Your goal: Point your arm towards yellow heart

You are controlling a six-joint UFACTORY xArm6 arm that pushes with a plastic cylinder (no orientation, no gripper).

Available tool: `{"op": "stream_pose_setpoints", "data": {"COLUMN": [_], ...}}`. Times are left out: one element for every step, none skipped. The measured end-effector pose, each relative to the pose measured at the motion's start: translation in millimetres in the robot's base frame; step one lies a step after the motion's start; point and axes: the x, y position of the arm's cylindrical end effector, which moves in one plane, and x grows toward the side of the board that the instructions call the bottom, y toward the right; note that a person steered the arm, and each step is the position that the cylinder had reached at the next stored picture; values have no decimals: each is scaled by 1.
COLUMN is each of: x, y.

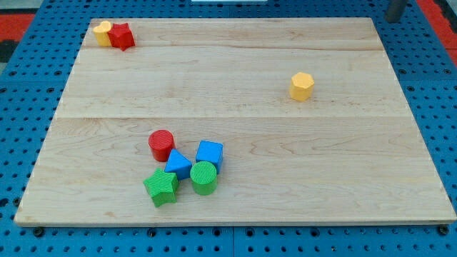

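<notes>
A yellow block (103, 33), which may be the heart, lies at the board's top left corner, touching a red star (123, 36) on its right. A yellow hexagon (302, 86) sits alone right of centre. My tip (392, 17) shows as a short dark rod end at the view's top right, just beyond the board's top edge. It is far from every block, and the yellow hexagon is the nearest to it.
A cluster lies at the lower left of centre: a red cylinder (162, 144), a blue cube (210, 153), a blue triangle (178, 164), a green cylinder (203, 178) and a green star (162, 187). The wooden board (285, 178) rests on a blue pegboard.
</notes>
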Motion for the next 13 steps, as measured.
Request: {"op": "stream_pose_setpoints", "data": {"x": [0, -2, 7, 26, 46, 23, 25, 18, 17, 20, 20, 24, 59], "y": [-4, -11, -38, -90, -120, -160, -196, -197, -206, -229, -230, -247, -285]}}
